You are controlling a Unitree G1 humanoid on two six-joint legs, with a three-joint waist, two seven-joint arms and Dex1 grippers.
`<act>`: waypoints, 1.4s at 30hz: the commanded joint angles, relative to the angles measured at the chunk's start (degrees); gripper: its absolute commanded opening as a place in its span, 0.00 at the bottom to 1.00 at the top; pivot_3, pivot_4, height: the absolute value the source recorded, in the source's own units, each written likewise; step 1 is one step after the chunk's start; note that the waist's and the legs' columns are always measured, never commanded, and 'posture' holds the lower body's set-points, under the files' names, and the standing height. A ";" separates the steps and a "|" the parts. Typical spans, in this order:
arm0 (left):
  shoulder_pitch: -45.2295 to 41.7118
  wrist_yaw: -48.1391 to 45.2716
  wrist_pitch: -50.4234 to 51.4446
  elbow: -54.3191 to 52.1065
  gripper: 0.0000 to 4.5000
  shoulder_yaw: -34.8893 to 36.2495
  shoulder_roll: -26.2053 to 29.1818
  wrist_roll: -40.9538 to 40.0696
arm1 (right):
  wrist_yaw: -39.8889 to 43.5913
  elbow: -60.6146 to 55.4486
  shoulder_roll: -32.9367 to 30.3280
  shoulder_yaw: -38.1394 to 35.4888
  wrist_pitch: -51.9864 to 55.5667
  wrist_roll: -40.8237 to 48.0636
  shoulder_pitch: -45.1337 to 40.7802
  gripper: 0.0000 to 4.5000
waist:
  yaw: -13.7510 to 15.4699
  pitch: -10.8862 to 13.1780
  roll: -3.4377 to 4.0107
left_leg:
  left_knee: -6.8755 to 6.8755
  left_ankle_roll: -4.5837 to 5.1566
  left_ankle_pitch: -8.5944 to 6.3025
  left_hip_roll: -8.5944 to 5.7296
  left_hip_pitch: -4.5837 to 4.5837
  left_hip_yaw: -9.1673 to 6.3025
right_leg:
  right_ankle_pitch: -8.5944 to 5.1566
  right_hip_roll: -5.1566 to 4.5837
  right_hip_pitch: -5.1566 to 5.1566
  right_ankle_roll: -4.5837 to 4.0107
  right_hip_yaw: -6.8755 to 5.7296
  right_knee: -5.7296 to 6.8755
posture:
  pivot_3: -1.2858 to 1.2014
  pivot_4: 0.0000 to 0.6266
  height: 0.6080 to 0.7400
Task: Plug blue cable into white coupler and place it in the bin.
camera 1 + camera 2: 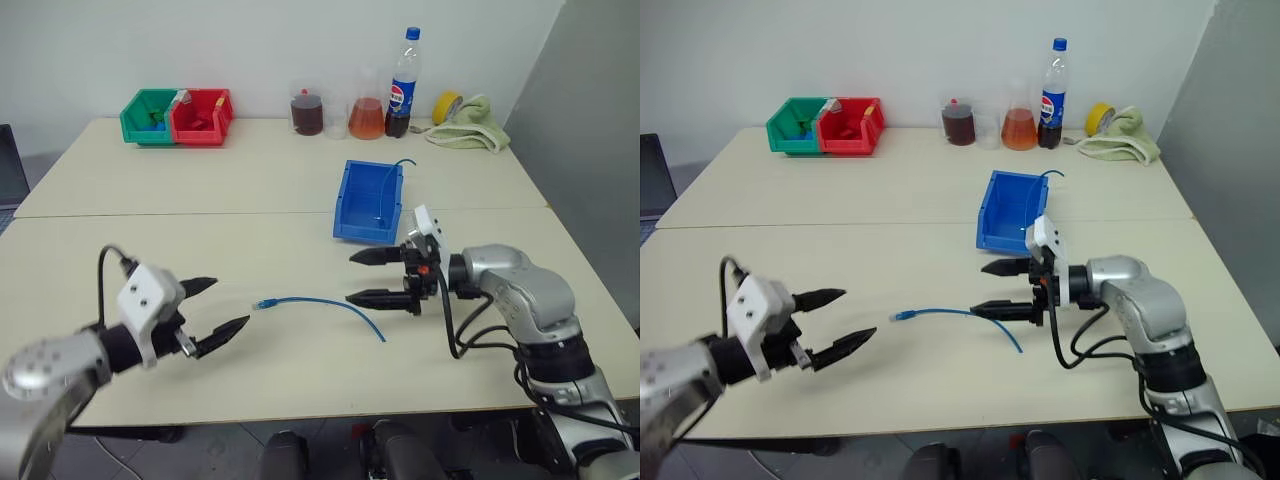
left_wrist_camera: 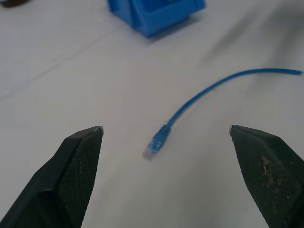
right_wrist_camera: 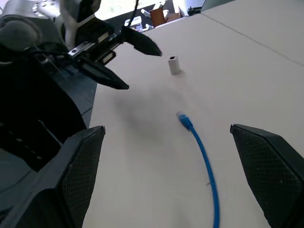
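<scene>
Both claws, the left claw [image 1: 215, 310] and the right claw [image 1: 375, 277], stood wide and empty. The blue cable [image 1: 320, 305] lay loose toward the worktop's [image 1: 250, 180] near edge, between them. The left claw should take the white coupler [image 3: 174, 64] first, squarely.

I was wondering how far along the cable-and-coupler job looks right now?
Nothing looks done yet. The blue cable lies loose on the table, unplugged; the white coupler stands apart from it. Both the left gripper and right gripper are open and empty. Plugging and placing in the bin remain.
</scene>
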 commanded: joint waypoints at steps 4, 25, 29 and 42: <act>-21.27 -18.15 -10.73 24.53 1.00 -17.31 2.99 10.69 | -5.02 -8.22 -0.52 -1.01 1.06 4.15 2.92 1.00 | 0.06 0.02 0.03 | -0.01 0.00 -0.01 -0.01 -0.03 0.02 | 0.00 0.00 -0.03 0.00 0.02 -0.02 | 0.52 0.24 1.00; -46.30 -38.15 -30.72 59.78 1.00 -33.24 -8.16 26.52 | -13.13 -15.26 -4.08 -1.14 1.68 8.73 7.60 1.00 | 0.05 -0.04 -0.07 | 0.14 0.02 -0.01 -0.02 -0.49 -0.10 | 0.00 0.04 -0.27 0.01 -0.05 0.02 | 0.52 0.24 1.00; -46.43 -36.84 -32.33 61.31 1.00 -33.20 -9.39 27.62 | -11.88 -13.75 -5.80 -0.37 -0.61 7.36 8.05 1.00 | 0.13 -0.04 -0.07 | 0.21 0.02 -0.01 -0.02 -0.49 -0.11 | 0.01 0.04 -0.24 0.02 -0.07 0.04 | 0.52 0.24 1.00; -45.07 -37.62 -33.28 61.19 0.83 -33.04 -10.28 28.57 | -11.29 -10.14 -6.45 1.13 -4.03 6.15 5.89 1.00 | 0.17 -0.05 -0.08 | 0.55 0.03 -0.01 -0.01 -0.50 -0.16 | 0.07 0.04 -0.11 0.12 -0.11 0.10 | 0.52 0.24 1.00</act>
